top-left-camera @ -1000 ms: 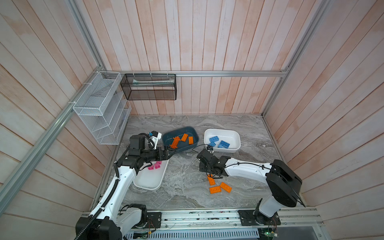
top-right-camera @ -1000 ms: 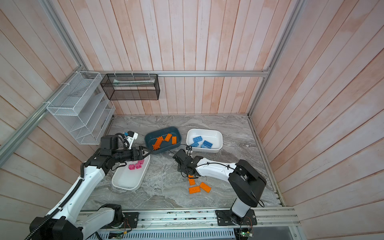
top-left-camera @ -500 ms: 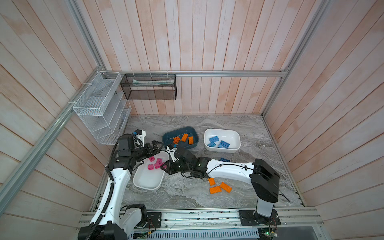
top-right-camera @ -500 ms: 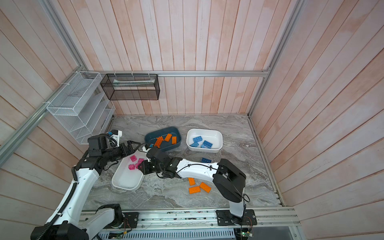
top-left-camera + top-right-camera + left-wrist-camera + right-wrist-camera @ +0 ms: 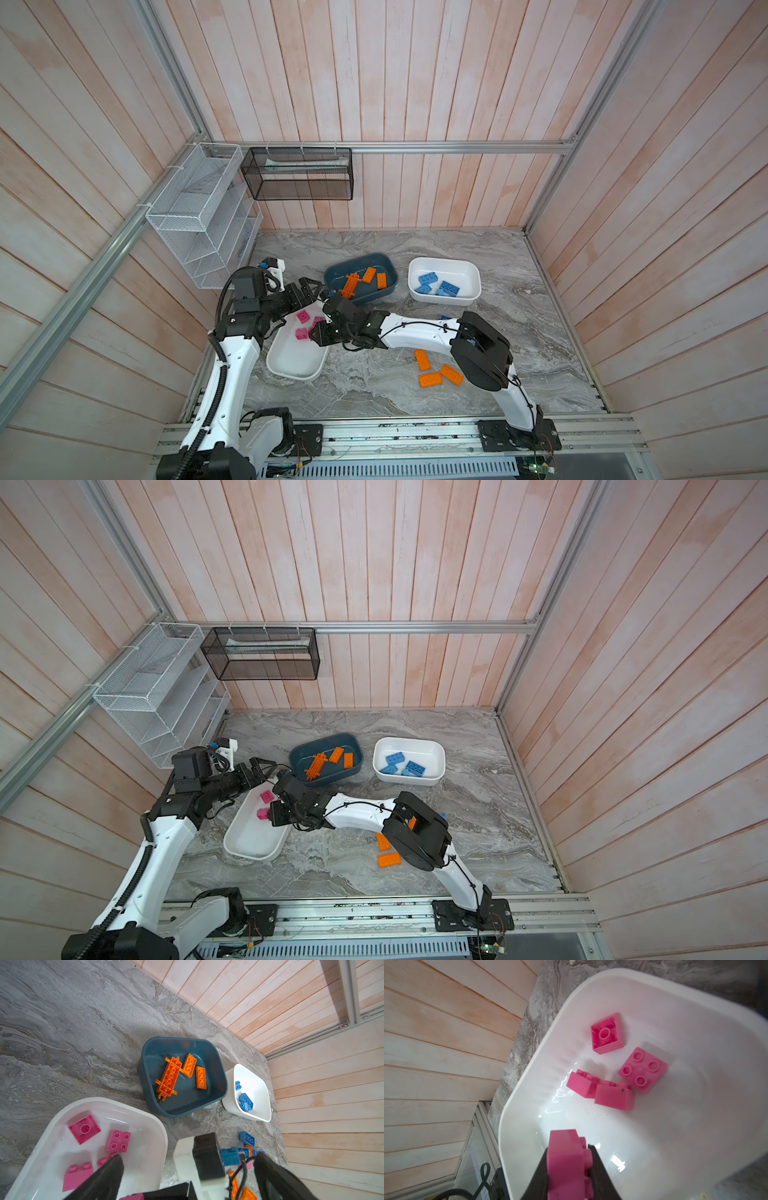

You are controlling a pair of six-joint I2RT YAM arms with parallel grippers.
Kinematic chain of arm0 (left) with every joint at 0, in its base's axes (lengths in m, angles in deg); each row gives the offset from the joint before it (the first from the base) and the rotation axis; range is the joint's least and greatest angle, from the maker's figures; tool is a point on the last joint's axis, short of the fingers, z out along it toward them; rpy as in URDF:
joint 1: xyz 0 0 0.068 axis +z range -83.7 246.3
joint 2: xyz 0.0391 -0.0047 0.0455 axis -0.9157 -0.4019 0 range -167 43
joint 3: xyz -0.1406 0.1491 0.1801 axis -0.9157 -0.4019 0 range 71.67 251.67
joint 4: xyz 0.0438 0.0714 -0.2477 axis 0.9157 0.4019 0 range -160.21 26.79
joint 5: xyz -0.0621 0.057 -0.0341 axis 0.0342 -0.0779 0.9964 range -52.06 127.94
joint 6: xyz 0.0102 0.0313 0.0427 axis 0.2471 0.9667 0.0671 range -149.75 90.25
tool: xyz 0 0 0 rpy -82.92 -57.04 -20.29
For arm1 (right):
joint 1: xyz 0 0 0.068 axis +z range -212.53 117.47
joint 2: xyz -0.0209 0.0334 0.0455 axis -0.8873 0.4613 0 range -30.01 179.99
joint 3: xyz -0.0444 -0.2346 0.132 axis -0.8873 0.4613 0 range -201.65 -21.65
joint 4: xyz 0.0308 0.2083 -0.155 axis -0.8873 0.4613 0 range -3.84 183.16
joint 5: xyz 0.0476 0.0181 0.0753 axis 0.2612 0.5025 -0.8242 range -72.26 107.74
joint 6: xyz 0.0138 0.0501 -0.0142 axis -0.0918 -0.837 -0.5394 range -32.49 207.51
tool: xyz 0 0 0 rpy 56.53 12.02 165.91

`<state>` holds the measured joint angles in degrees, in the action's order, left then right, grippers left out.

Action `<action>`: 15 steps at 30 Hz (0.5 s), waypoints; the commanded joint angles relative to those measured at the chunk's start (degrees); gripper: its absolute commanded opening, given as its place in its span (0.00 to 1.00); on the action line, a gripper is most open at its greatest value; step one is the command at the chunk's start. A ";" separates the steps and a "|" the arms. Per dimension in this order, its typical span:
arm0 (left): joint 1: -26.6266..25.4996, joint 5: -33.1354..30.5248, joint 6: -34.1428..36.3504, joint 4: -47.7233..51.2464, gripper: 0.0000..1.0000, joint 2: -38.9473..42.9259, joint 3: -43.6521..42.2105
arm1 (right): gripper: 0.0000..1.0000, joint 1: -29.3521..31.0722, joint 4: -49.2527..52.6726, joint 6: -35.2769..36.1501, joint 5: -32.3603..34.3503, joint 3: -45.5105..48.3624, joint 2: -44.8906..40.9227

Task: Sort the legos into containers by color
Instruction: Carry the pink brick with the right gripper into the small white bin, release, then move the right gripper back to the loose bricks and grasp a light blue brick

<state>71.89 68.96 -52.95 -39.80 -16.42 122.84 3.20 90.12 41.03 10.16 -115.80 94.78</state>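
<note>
My right gripper is shut on a pink lego and hangs over the white container at the left, where several pink legos lie. At that container's far end my left gripper stands open and holds nothing. The dark teal container holds orange legos, one of them long and spiky. Blue legos lie in the other white container. Loose orange legos and loose blue legos lie on the marble table.
A white wire rack and a black mesh basket hang on the walls at the back left. Wooden walls close in three sides. The right arm stretches across the table's middle, above the loose bricks.
The right gripper swung left from the table's middle to above the pink-brick container, carrying the pink lego. The left gripper drew back from the teal container's edge and stayed open.
</note>
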 commanded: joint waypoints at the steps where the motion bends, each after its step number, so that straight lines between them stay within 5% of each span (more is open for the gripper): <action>1: 0.30 0.15 0.20 -1.48 1.00 0.37 0.53 | 0.20 -0.80 4.57 0.55 3.33 -2.77 1.67; 15: 0.39 2.59 0.12 -1.86 1.00 0.27 -0.20 | 0.44 -2.78 7.90 2.62 8.05 -0.22 -5.76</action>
<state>71.93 69.77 -52.95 -40.23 -16.42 122.82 1.28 96.33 42.58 16.02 -117.62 93.95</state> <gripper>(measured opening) 0.998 0.439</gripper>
